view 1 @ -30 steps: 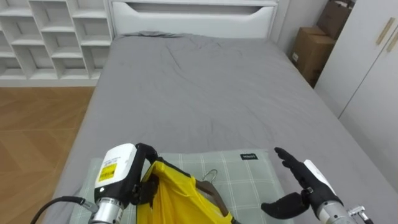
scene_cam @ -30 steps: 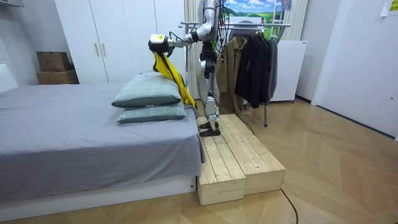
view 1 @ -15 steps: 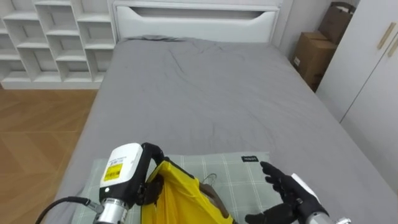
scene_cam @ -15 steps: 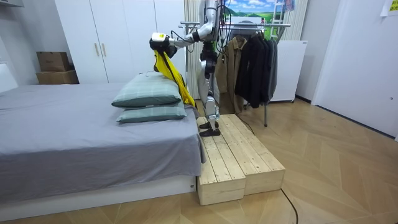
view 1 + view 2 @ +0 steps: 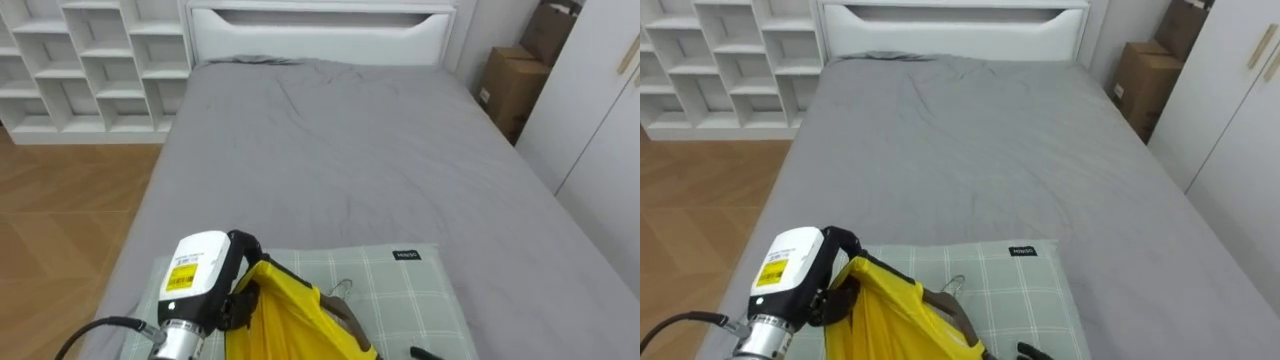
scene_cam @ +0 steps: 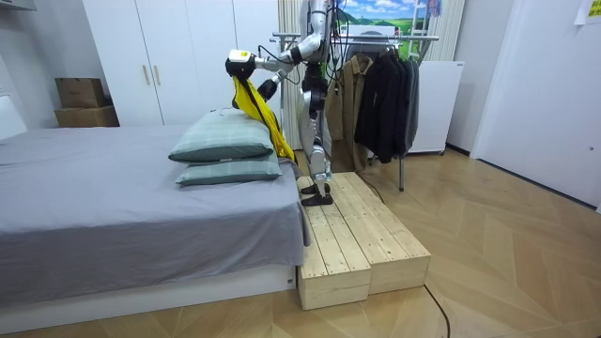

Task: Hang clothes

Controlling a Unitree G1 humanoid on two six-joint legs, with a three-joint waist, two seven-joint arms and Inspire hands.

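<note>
Lower left in the eye views, the left hand (image 5: 237, 292) is clamped on a yellow garment (image 5: 285, 320) above a checked pillow (image 5: 400, 290) on the grey bed (image 5: 350, 150). The right hand (image 5: 422, 353) peeks in at the bottom edge, and I cannot tell its state. The room view adds the wooden platform (image 6: 352, 235) under the robot, with a clothes rack (image 6: 385, 94) of dark coats just behind it.

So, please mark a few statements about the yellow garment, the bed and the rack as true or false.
1. The left hand has its fingers curled round the yellow garment. True.
2. The garment lies flat on the bed. False: it hangs from the hand over the checked pillow.
3. A cardboard box stands beside the bed. True.
4. The clothes rack is empty. False: dark coats hang on it.
5. The robot stands on a wooden platform. True.
</note>
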